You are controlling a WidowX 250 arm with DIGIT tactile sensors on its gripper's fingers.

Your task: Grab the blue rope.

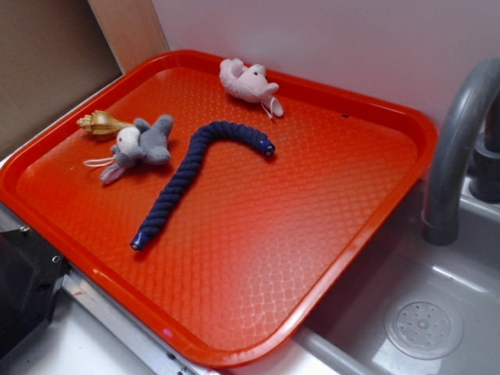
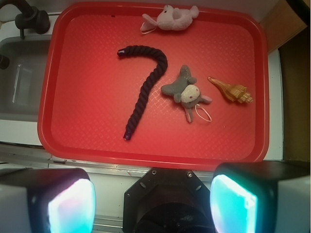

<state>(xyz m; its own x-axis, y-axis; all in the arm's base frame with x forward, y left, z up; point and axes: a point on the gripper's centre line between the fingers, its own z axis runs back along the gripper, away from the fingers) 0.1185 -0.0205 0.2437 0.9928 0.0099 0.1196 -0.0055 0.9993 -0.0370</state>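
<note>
1. The blue rope (image 1: pixel 195 173) lies cane-shaped mid-tray, its hook bending toward the far edge of the red tray (image 1: pixel 375 234).
2. The gripper (image 2: pixel 153 199) hangs off the tray's near edge, pads spread wide and empty.
3. Best to come down over the straight stretch, jaws across it, clear of the grey plush (image 2: pixel 187 92) just beside the bend.
4. The pink plush (image 2: pixel 170 19) and shell (image 2: pixel 232 91) sit well clear.
5. No readable writing, as far as this soft view shows.

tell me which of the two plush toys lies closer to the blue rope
The grey plush toy, lying right beside the bend of the blue rope and next to the seashell. The pink plush toy sits farther off at the tray's rim.
</note>
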